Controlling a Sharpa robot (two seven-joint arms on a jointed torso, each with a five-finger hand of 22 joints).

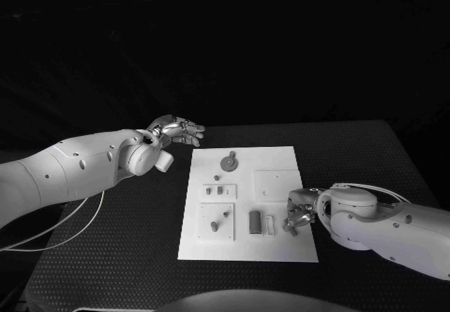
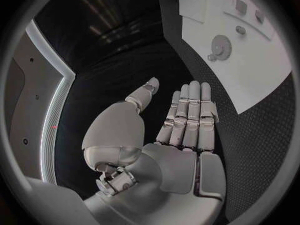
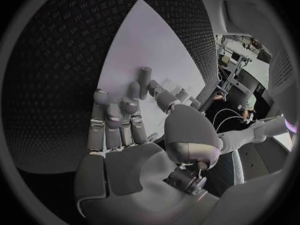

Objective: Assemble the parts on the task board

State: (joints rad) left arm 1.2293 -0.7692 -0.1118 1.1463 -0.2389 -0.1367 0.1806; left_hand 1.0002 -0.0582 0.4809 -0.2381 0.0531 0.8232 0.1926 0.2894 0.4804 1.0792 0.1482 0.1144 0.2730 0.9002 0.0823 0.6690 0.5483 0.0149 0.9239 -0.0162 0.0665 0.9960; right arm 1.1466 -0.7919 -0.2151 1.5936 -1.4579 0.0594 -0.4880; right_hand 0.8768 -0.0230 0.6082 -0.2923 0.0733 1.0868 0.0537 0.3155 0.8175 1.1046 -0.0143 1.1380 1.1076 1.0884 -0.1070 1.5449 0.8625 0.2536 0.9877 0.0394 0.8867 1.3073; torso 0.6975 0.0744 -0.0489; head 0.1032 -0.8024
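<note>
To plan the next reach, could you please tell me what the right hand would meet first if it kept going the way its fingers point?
Probably the white board itself: the right hand points at it from the board's edge, though depth is unclear.

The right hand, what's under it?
Under the right hand lies the right edge of the white task board, near a grey part and a pale strip. The fingers cover the patch beneath, so any part there is hidden.

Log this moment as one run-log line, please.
left hand: open, off task board's far left corner | right hand: at board's right edge, hold unclear | parts: on board
</note>
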